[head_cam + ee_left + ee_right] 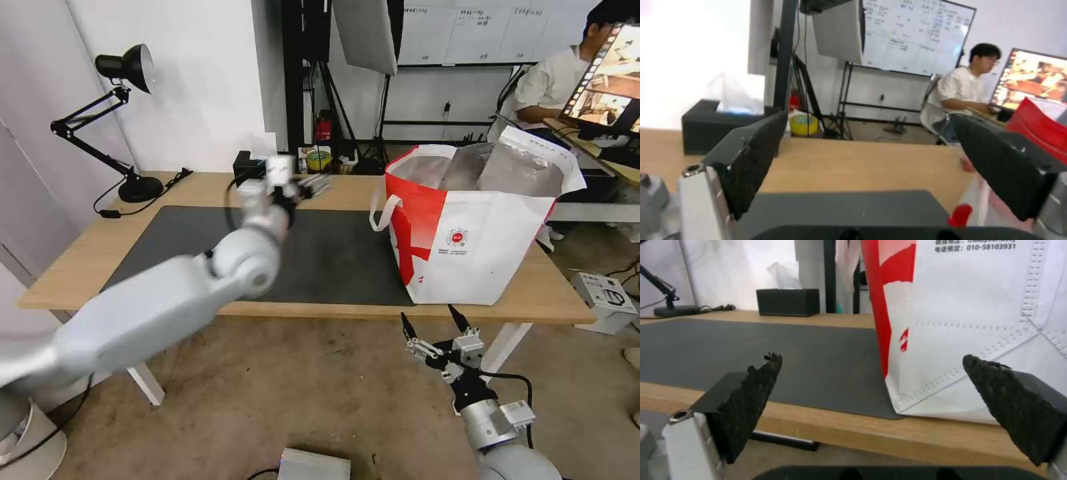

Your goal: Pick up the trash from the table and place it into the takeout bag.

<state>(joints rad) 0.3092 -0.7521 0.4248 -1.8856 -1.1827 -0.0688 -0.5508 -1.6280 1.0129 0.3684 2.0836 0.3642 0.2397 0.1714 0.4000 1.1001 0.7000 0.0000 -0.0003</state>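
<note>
The right gripper (435,319) hangs in front of the light-wood counter (80,267) edge, fingers wide and empty, just before the white and red fabric takeout bag (477,247). The left gripper (313,185), fingers also wide, hovers over the dark grey mat (333,253) beside the bag.

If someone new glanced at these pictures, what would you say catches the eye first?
The takeout bag, white and red with silver lining, stands open on the right end of the table. The left gripper reaches over the dark mat, open and empty. The right gripper waits open just off the table's front edge, near the bag.
</note>
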